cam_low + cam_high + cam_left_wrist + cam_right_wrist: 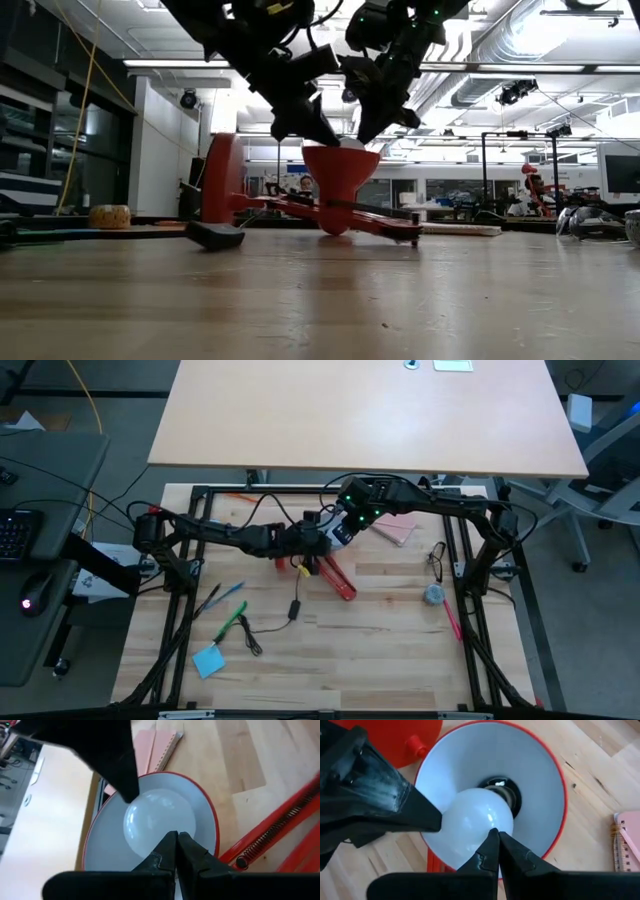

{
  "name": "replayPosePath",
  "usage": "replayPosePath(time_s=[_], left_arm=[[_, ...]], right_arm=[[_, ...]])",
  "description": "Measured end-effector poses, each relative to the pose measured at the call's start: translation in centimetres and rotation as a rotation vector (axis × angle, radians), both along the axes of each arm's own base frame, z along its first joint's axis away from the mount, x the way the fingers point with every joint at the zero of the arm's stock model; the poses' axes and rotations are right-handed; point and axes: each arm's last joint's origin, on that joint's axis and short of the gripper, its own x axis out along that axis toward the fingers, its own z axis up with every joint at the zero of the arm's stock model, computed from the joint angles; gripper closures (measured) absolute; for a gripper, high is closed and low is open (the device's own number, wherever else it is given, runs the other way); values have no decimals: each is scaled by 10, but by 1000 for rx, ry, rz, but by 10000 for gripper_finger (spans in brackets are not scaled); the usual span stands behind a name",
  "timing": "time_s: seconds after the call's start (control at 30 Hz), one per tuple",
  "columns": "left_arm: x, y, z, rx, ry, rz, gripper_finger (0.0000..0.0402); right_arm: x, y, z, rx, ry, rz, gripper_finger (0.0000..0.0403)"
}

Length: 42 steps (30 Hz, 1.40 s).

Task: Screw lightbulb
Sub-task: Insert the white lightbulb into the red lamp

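Two closed tools (496, 837) touch the unmarked lightbulb (476, 817).

Bright, even overhead light — ceiling tubes (200, 63) glare in the low view, leaving both arms as dark silhouettes. The near surface (320, 310) is blurred; the lightbulb (476, 817) carries soft white highlights.

Open-plan lab or workshop — exposed ceiling ducts (560, 40), strip lights, glass partitions, desk with keyboard (15, 532).
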Motion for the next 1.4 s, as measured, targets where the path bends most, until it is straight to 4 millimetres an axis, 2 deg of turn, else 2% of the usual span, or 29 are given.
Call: replayPosePath(time_s=[0.17, 0.3, 0.5, 0.67, 0.87, 1.0, 1.17, 1.27, 1.4], left_arm=[[-2, 5, 1, 84, 31, 46, 401], [-4, 18, 3, 160, 37, 156, 401], [-10, 29, 9, 156, 24, 198, 402], [-17, 34, 24, 162, -16, 204, 401], [-23, 34, 38, 133, -75, 195, 401], [-24, 37, 41, 35, -133, 150, 402], [-27, 48, 40, -77, -188, 182, 402], [-27, 50, 41, -110, -210, 176, 402], [-23, 52, 39, -152, -255, 140, 402]], right_arm=[[0, 2, 1, 36, -10, -11, 403], [3, 11, 1, 120, -33, 40, 403], [4, 20, 6, 89, -42, 47, 403], [-5, 21, 23, 21, -74, 29, 403], [-20, 1, 37, -65, -92, -69, 403], [-25, -25, 34, -85, -96, -150, 403], [-26, -55, 29, -96, -154, -231, 403], [-23, -63, 29, -88, -205, -247, 403], [-22, -62, 30, -92, -210, -238, 403]])
